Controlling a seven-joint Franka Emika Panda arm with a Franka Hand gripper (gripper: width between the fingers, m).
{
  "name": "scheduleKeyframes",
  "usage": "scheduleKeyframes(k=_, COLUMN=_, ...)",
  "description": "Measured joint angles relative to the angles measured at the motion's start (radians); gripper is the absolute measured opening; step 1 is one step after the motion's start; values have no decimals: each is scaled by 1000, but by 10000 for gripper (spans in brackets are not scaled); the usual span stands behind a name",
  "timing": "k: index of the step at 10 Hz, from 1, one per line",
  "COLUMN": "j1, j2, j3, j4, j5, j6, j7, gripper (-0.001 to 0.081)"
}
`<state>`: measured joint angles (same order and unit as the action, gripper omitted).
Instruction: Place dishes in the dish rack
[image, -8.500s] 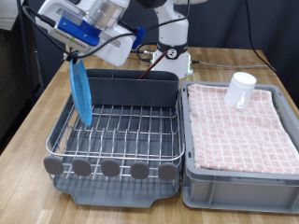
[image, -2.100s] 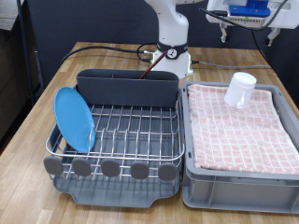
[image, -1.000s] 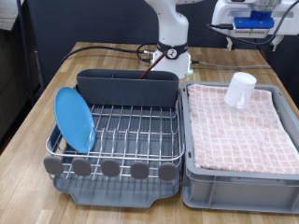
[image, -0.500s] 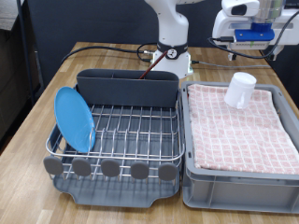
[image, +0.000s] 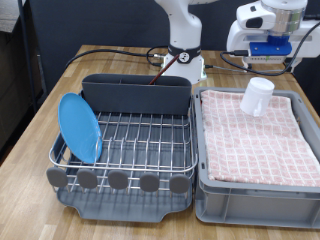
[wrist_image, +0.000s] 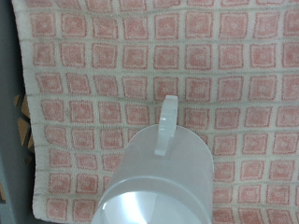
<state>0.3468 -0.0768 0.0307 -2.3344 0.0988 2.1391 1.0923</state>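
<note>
The light-blue plate (image: 79, 127) stands on edge in the dish rack (image: 125, 148), at the exterior view's left side of the wire grid. The white mug (image: 256, 96) stands on the pink checked cloth in the grey bin. My gripper (image: 268, 66) hangs just above the mug, open and empty, with its fingers spread to either side. In the wrist view the mug (wrist_image: 157, 182) is seen from above with its handle (wrist_image: 166, 122) pointing away from the body; my fingers do not show there. The wooden spoon sticks up from the rack's cutlery box.
The rack's tall grey cutlery box (image: 137, 95) stands at its back, and round grey tabs (image: 118, 180) line its front. The grey bin with pink checked cloth (image: 260, 150) sits at the exterior view's right of the rack. Cables and the robot base (image: 183, 60) are behind.
The plate, once held over the rack, now stands in it. My gripper has crossed to the right and come down over the mug.
</note>
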Motion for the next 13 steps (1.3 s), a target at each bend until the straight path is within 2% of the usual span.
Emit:
scheduleKeyframes(k=4, j1=0, j2=67, j3=8, j4=21, j5=51, j6=14, j7=-1, gripper=802)
scheduleKeyframes(k=13, j1=0, j2=193, j3=28, j4=13, j5=83, j6=100, j7=10, gripper=802)
